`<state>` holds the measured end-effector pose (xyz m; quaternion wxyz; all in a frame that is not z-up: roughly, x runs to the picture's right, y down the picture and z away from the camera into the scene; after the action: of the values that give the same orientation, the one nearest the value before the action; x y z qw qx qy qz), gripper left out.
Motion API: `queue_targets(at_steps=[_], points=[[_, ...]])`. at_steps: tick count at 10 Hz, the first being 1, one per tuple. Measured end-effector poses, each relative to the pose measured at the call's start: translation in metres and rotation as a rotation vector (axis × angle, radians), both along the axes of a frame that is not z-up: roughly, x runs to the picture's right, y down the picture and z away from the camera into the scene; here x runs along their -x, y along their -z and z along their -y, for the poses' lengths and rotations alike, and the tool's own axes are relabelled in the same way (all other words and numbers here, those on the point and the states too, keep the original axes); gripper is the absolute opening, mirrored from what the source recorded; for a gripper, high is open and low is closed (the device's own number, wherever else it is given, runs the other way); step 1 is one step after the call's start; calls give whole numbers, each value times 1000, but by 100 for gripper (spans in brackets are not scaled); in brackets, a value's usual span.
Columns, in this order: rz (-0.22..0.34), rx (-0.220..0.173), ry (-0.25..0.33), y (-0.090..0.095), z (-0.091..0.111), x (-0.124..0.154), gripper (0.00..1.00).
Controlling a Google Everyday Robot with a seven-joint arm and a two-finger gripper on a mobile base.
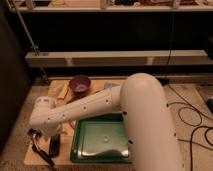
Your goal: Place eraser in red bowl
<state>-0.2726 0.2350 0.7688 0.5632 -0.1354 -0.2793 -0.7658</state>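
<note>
While hovering the tool (40, 149) left of the green tray (76, 150), beyond the eraser (54, 145), not telling whether open or clamped; judging it stiff, light, favouring pinching across narrow width.

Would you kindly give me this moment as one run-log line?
gripper: low at front left, beside eraser | eraser: flat, left of tray | placement: not yet done

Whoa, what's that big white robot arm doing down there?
The robot's white arm stretches across to the left side, past the green tray. Its gripper is down low, right beside the black eraser, which lies flat just left of the tray. The eraser does not look picked up yet. A purple bowl sits farther back.
</note>
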Motion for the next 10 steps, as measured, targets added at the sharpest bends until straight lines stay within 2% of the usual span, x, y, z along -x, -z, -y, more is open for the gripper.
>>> queue_targets(at_steps=[2, 8, 9, 10], points=[[-7, 15, 0, -6, -7, 4, 65], [-28, 92, -19, -21, -22, 5, 65], [-26, 102, -20, -23, -24, 6, 64], [-20, 115, -22, -23, -25, 8, 58]])
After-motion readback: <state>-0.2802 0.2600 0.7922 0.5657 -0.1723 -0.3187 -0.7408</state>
